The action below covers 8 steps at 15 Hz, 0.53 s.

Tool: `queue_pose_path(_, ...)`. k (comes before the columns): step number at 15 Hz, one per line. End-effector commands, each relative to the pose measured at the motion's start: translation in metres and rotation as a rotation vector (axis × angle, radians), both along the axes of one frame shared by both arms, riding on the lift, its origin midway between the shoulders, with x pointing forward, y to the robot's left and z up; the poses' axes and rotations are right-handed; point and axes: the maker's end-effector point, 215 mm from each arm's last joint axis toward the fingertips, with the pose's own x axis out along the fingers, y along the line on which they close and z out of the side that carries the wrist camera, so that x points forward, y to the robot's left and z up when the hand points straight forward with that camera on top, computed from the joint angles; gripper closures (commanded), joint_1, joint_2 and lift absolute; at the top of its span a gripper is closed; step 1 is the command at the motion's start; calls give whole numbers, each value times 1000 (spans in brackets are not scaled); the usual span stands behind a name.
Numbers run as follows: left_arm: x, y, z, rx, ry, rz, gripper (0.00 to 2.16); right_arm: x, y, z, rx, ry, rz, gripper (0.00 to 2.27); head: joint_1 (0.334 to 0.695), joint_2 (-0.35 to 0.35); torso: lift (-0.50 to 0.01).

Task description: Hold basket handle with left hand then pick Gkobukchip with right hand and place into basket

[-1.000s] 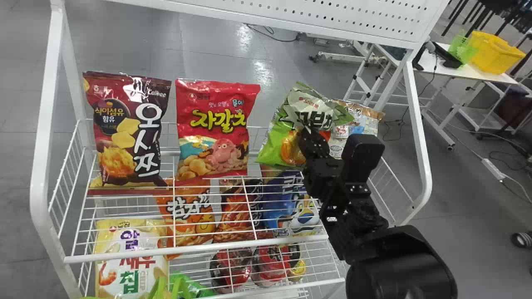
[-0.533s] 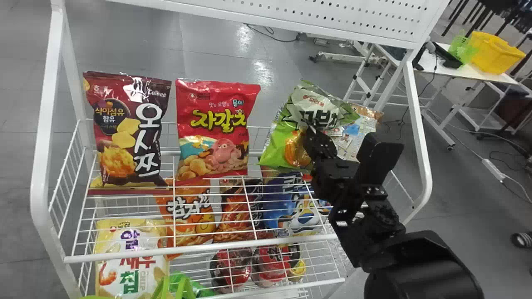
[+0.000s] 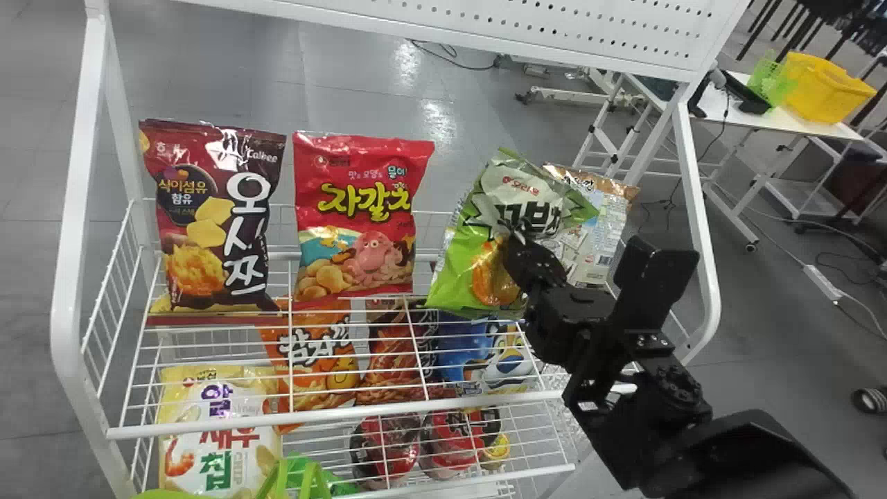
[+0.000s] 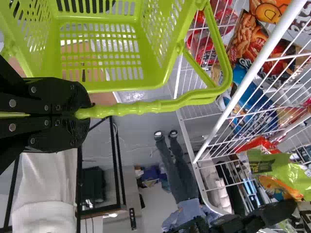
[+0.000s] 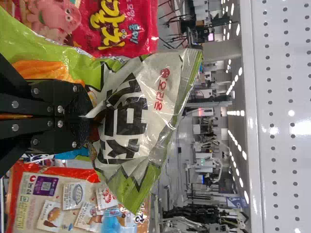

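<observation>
The right gripper [image 3: 518,242] is at the front of the green and white Gkobukchip bag [image 3: 485,229], over the upper rack's right part. In the right wrist view, the right gripper [image 5: 90,116] is shut on the creased middle of the Gkobukchip bag [image 5: 126,116]. The bag leans in front of a beige bag [image 3: 589,235]. In the left wrist view my left gripper [image 4: 82,113] is shut on the handle [image 4: 141,107] of the lime green basket [image 4: 102,80]. A bit of the green basket [image 3: 298,478] shows at the head view's bottom edge.
Dark red [image 3: 215,215] and red [image 3: 357,215] snack bags stand left of the Gkobukchip bag. The white wire rack [image 3: 332,420] has a side frame [image 3: 703,242] to the right. More bags and red packages lie on lower shelves. A perforated white panel [image 3: 485,28] crosses the top.
The right arm has shifted to the right. The Gkobukchip bag rose slightly, then sank and tilted, with more of the beige bag behind it now uncovered.
</observation>
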Motion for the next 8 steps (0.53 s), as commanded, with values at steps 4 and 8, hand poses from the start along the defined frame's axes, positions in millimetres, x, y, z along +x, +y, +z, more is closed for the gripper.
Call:
queue_pose_path(4,-2,-4,3,-4,-4,-9,1794,-49,18,-12,44,173,117,1652,695,-350,-32)
queue_pose_path(8,-6,-5,6,-1,-11,-12,1794,-100,20,-19,48,337,176,1652,695,-350,-32)
